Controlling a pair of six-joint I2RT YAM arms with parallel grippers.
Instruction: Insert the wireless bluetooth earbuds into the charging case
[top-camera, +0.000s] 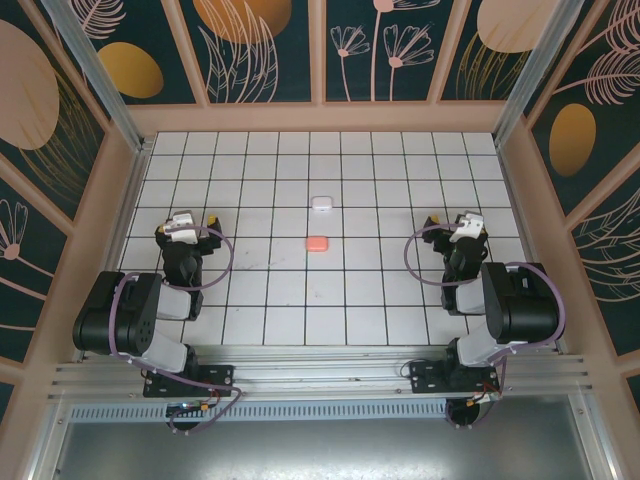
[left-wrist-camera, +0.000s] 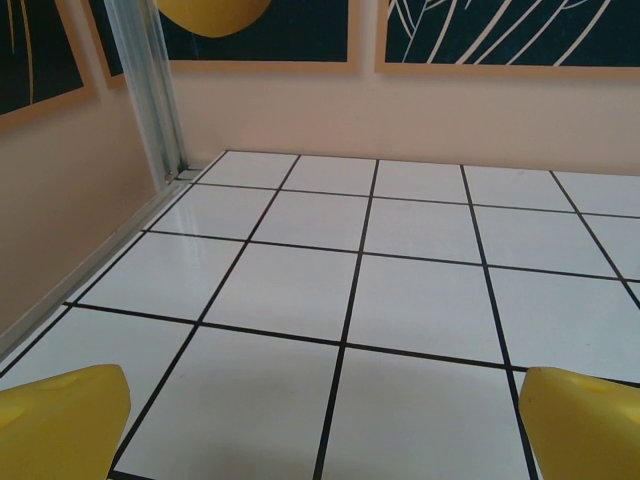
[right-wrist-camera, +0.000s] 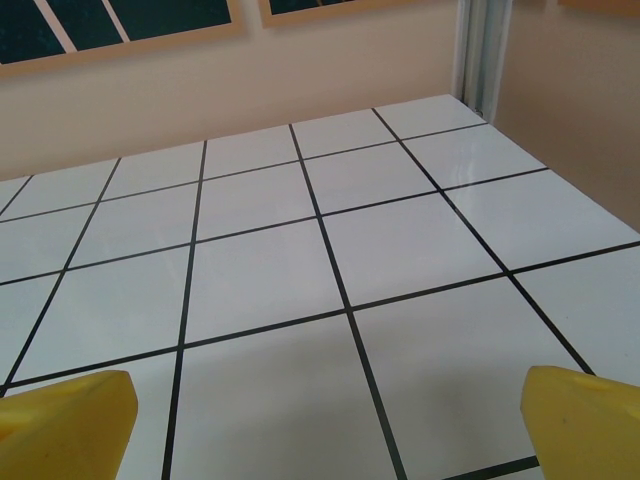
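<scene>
**Item 1. Surface (top-camera: 400, 300).** A white tiled table top ruled with black grid lines, enclosed by peach walls (top-camera: 320, 118) set with dark floral panels. A metal post (left-wrist-camera: 150, 90) is seen in the far left corner.

**Item 2. White case (top-camera: 321, 203).** A small rounded case, laid midway between the left and right edges and slightly toward the far edge from the middle. Whether its lid is up or down cannot be told at this size.

**Item 3. Salmon-pink case (top-camera: 317, 243).** A small rounded case, laid near the white case on its near-edge side, the two apart and not touching. It is placed close to the middle of the surface.

**Item 4. Earbuds.** The pieces are too small to be made out in the overhead view; whether they lie inside the cases cannot be told.

**Item 5. Left gripper (top-camera: 188, 222).** It is held above the tiles near the left edge, well apart from both cases. The claw is released: the yellow fingers (left-wrist-camera: 60, 420) are spread wide, with nothing but bare tile between them.

**Item 6. Right gripper (top-camera: 458, 224).** It is held above the tiles near the right edge, well apart from both cases. The claw is likewise released and wide, and nothing is grasped.
</scene>
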